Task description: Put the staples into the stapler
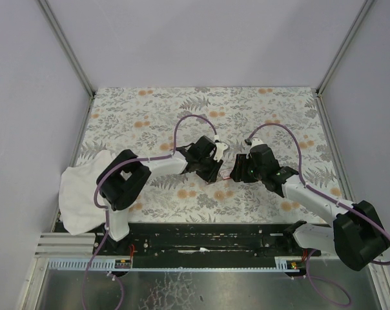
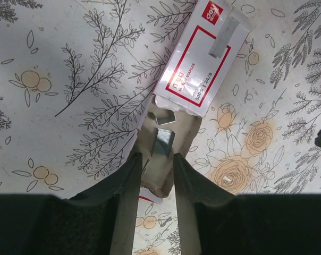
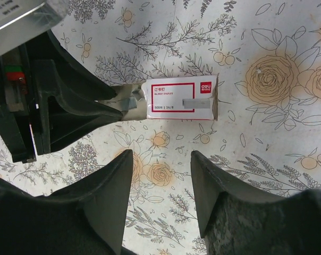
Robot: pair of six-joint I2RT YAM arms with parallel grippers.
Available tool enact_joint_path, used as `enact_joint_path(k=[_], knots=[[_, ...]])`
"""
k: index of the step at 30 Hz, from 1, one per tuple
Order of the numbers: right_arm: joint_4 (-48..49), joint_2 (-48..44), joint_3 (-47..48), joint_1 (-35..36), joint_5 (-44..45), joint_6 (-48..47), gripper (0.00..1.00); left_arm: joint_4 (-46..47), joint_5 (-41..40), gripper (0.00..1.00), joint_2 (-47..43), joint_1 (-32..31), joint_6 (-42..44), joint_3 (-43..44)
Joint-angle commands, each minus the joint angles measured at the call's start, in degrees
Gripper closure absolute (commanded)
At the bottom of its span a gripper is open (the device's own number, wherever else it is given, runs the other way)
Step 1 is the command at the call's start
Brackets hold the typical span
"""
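The staples box (image 2: 197,69) is a flat box with a red-framed pale label, lying on the flowered tablecloth. Its tan inner tray (image 2: 158,171) is slid out toward my left gripper (image 2: 156,159). Short grey staple strips (image 2: 163,142) lie in the tray. The left fingers are parted over the tray's near end. In the right wrist view the box (image 3: 179,100) lies ahead of my right gripper (image 3: 161,154), which hangs open over bare cloth with nothing between its fingers. I cannot pick out the stapler in any view.
A crumpled white cloth (image 1: 85,194) lies at the table's left edge beside the left arm. Both arms meet over the middle of the table (image 1: 266,110), where the box (image 1: 226,174) sits between the left gripper (image 1: 215,169) and the right gripper (image 1: 248,166).
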Motion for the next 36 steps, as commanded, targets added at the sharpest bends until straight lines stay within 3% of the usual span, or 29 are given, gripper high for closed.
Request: enact_joint_path(k=[1, 15, 21, 26, 36], knots=[[1.79, -1.36, 0.11, -0.57, -0.54, 0.03, 0.46, 1.70, -0.52, 0.72, 2.16, -0.80, 1.37, 0.61], [1.45, -2.13, -0.03, -0.72, -0.30, -0.25, 0.46, 3.28, -0.61, 0.81, 1.90, -1.39, 1.43, -0.60], [1.36, -2.33, -0.24, -0.87, -0.27, -0.24, 0.46, 5.45, 0.86, 0.66, 0.04, -1.72, 1.43, -1.86], [1.48, -2.33, -0.37, -0.85, -0.35, -0.17, 0.46, 6.76, 0.14, 0.59, -0.81, -1.94, 2.17, -2.66], [1.66, -2.42, -0.70, -0.97, -0.54, 0.03, 0.46, 8.68, -0.87, 0.66, -2.25, -1.99, 3.34, -3.52]])
